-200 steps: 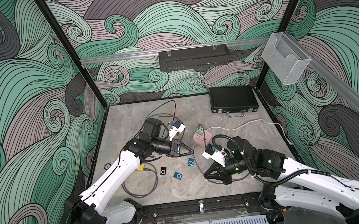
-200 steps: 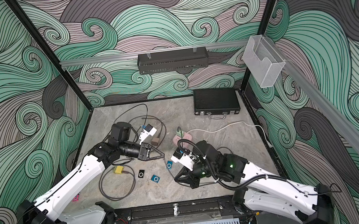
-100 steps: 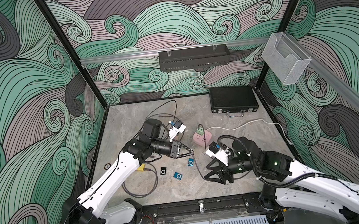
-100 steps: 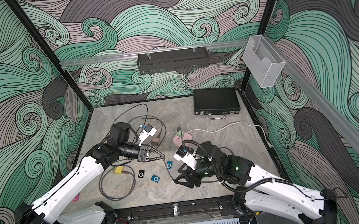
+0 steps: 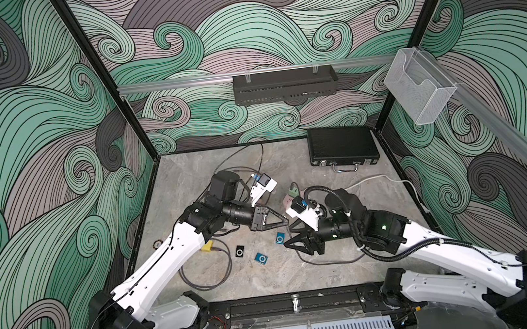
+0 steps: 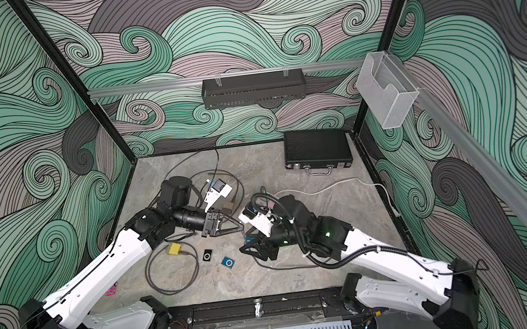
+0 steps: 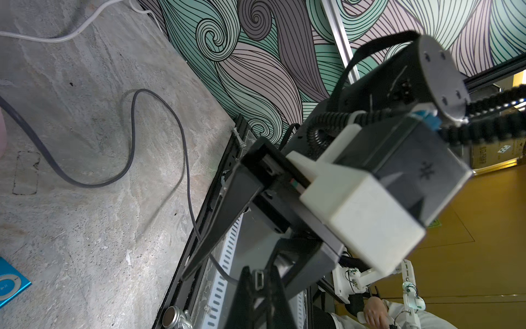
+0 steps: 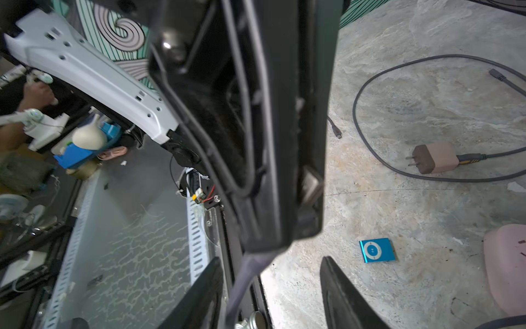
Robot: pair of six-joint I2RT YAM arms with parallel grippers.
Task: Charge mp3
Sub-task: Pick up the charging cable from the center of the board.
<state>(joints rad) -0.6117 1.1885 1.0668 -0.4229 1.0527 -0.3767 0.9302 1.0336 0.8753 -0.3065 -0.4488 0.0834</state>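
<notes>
Mp3 player point(image 5: 280, 238): small blue slab flat on the counter point(image 5: 303, 280) beside the open right pincer point(image 5: 294, 248); likely light, rigid and slick, best pinched across its side edges, port clear; left pincer point(image 5: 284, 221) is clamped on the cable plug point(image 7: 258, 280).

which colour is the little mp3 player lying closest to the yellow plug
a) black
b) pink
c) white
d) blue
a: in a top view the mp3 player nearest the yellow plug is black, and the blue player beside it lies farther from the plug.
</notes>
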